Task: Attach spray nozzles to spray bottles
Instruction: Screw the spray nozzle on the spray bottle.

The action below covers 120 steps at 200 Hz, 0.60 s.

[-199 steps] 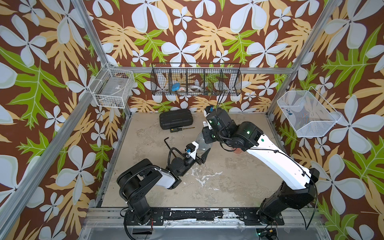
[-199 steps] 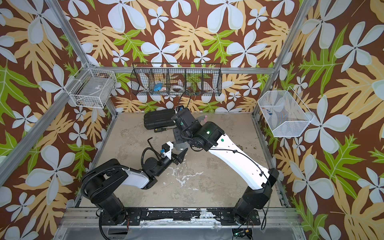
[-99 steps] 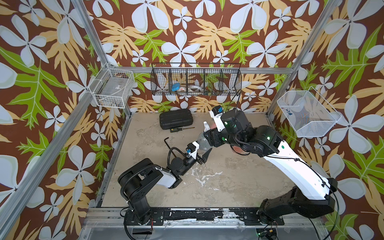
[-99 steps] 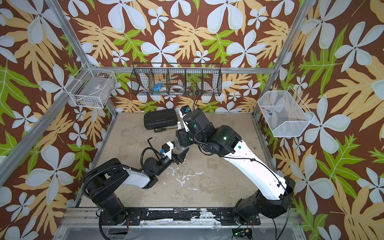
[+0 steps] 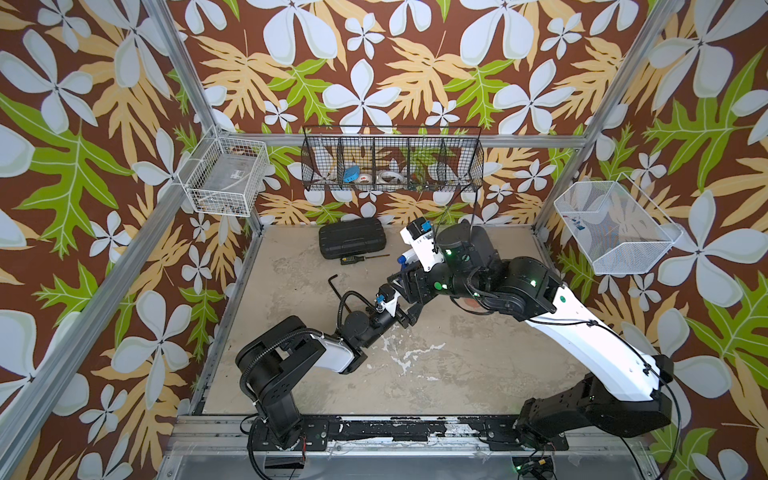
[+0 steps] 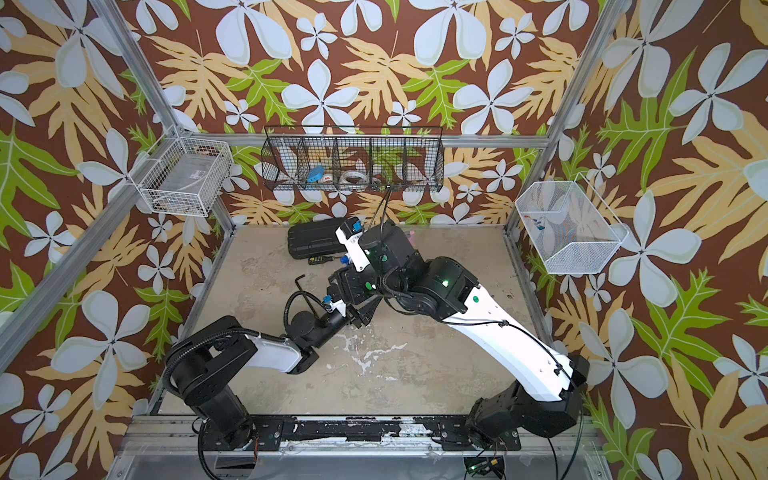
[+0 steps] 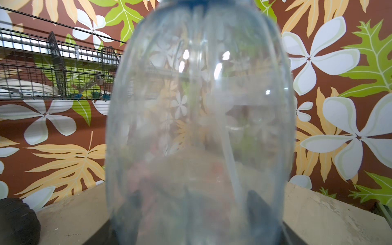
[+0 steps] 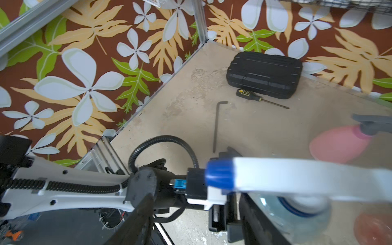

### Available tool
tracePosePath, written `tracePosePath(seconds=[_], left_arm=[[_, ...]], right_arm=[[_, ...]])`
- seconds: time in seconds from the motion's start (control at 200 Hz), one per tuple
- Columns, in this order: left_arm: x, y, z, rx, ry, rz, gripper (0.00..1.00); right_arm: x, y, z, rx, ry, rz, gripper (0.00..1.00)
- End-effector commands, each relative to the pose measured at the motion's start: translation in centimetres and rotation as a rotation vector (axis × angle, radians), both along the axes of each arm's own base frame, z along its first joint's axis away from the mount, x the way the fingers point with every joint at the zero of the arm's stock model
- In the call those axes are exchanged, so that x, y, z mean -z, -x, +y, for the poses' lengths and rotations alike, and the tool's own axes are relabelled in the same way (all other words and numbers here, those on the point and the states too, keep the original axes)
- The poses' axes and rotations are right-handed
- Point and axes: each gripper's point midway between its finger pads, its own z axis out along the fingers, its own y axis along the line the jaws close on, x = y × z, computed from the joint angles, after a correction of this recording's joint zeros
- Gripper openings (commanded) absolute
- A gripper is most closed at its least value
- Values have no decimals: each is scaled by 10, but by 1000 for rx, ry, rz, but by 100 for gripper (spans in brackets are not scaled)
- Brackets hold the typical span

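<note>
Clear bottle (image 7: 199,106), nozzle (image 8: 297,176) on, sits clamped in the left gripper (image 7: 197,204). Our right arm (image 5: 582,332) has swung outward — right gripper (image 8: 197,212) empty, jaws apart.

left arm (image 5: 332,353), base at 7 o'clock: black joints, white link shell, ribbed black hose (image 8: 165,140) looped at wrist, black left claw (image 5: 406,319) | right arm (image 5: 594,345), base at 5 o'clock: black joints, long white shell, thin black cable (image 5: 582,322) tied along it, green sticker (image 5: 562,299), green lights (image 5: 532,283) | wrist: white camera mount (image 5: 422,249), blue plug (image 5: 424,226)
</note>
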Motion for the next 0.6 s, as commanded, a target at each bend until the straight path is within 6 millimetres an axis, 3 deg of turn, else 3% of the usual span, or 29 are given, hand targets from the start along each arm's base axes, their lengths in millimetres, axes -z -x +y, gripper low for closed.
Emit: tracePosePath(seconds=[0.0, 0.12, 0.23, 0.385, 0.485, 0.596], left_arm=[[-8, 3, -2, 22, 14, -15, 55], [-4, 5, -2, 25, 4, -13, 56], [1, 8, -2, 58, -13, -5, 56], [2, 21, -4, 160, -30, 5, 57], [3, 32, -6, 225, -48, 13, 57], [4, 42, -11, 308, -70, 35, 57]], right_arm=[[-4, -3, 7, 15, -24, -2, 62], [-7, -6, 0, 33, -1, -32, 61], [-27, 1, -17, 11, 5, -118, 62], [-51, -9, -63, 20, -15, -198, 68], [-47, -16, -83, -38, -26, -243, 76], [-37, -5, -78, -155, -20, -326, 85]])
